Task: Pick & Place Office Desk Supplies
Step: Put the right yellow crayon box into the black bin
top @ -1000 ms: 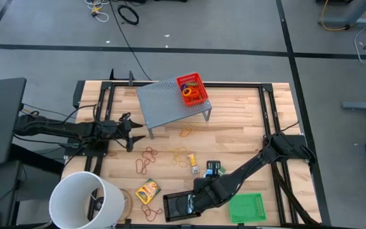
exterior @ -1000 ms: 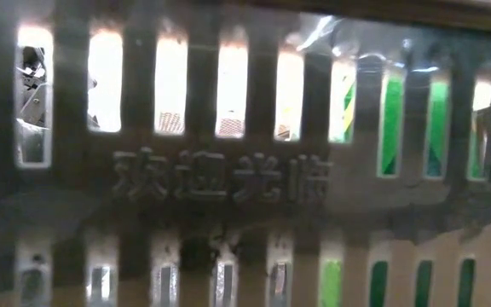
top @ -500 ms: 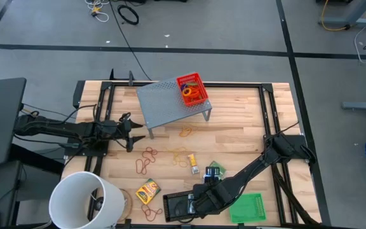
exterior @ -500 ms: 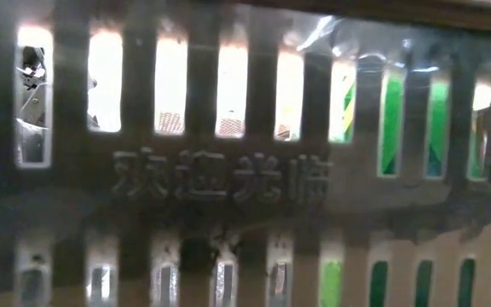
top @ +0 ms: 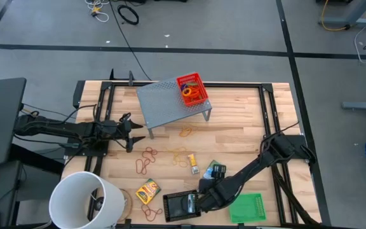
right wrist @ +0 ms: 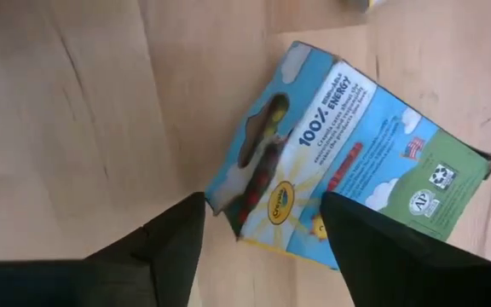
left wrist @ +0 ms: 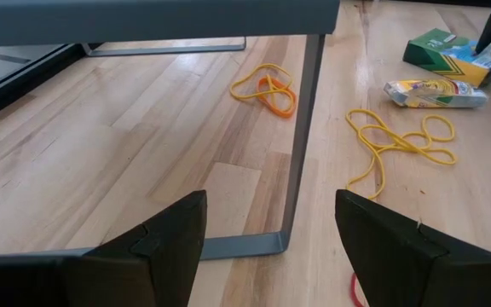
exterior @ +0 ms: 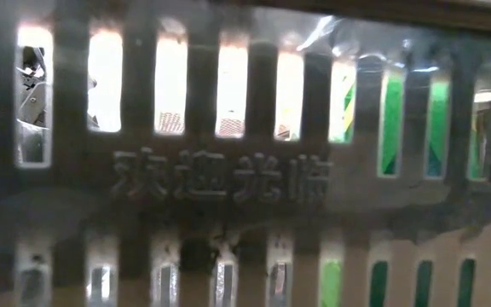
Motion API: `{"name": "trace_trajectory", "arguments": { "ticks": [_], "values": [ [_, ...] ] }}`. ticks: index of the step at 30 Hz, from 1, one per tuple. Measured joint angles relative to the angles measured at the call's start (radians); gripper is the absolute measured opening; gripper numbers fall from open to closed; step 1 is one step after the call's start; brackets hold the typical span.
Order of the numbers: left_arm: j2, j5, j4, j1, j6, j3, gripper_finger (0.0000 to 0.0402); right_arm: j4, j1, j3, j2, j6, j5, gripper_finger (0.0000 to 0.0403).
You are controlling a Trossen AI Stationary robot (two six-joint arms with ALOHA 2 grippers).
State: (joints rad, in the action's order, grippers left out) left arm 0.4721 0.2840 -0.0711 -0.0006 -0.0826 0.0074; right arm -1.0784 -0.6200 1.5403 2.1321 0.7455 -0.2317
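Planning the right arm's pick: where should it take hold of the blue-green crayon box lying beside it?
Across its two long edges near the middle, coming straight down. The crayon box lies flat on the table, printed face up, so only its thin sides oppose. It sits skewed to the open right end effector, so probably turn the wrist first.

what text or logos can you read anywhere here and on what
"100% ENERGY": on the blue crayon packet below the right gripper.
Crayola oval logo: same packet; the finer print and round badges are too small to read.
Raised Chinese characters on the slotted wall in the low view: too blurred to read.
Crayon box: print too small.
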Motion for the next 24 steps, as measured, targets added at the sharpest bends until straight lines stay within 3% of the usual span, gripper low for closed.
{"name": "trace_trajectory", "arguments": {
  "ticks": [7,15,24],
  "values": [
    [0.0,0.0,0.0,0.0,0.0,0.0,0.0262,-0.002,0.001,-0.007,0.004,0.086,-0.078,0.0195],
    [0.0,0.0,-0.001,0.0,0.0,0.0,0.0262,0.004,0.001,-0.006,0.004,0.11,-0.097,0.0015],
    [0.0,0.002,-0.001,0.0,0.0,0.0,0.0262,-0.017,-0.005,-0.008,0.0,0.113,-0.115,0.0002]
  ]
}}
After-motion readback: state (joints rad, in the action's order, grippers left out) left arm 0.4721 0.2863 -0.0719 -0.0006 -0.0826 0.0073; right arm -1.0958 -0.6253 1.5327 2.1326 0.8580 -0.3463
